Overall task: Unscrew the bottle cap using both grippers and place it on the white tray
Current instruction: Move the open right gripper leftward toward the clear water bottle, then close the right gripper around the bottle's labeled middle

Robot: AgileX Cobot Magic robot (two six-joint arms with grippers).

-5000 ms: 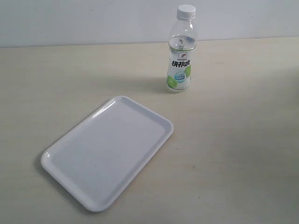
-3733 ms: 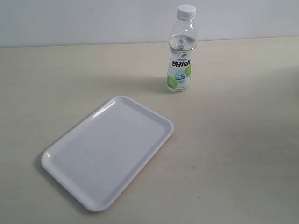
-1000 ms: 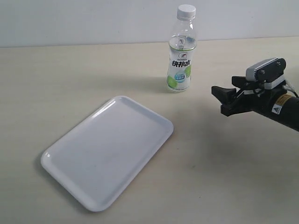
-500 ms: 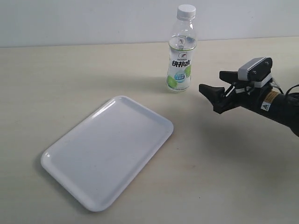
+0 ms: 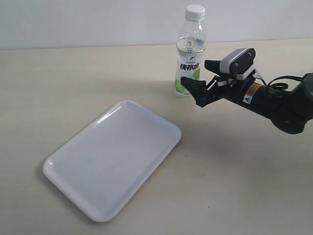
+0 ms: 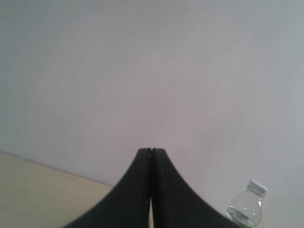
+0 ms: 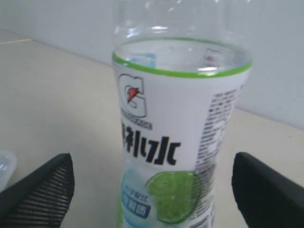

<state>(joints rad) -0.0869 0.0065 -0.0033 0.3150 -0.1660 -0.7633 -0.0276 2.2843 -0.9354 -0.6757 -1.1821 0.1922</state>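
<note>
While the right gripper (image 5: 194,72) stands with its jaws spread wide, one on each side of the bottle (image 5: 190,54) at label height, we note in the right wrist view a gap between each jaw and the plastic. We record the bottle upright near the far edge of the table (image 5: 244,186), right of the middle, with the cap (image 5: 195,11) seated on its neck. Its upper part is clear; we cannot tell how much liquid it holds. We record the tray (image 5: 112,159) lying askew toward the near left corner, its floor bare white, one corner pointing toward the bottle and well apart from it. Bare table lies between the two and along the near right edge. We find the left gripper (image 6: 151,153) with its jaws pressed flat together, shown only in the left wrist view, well apart from the bottle.
</note>
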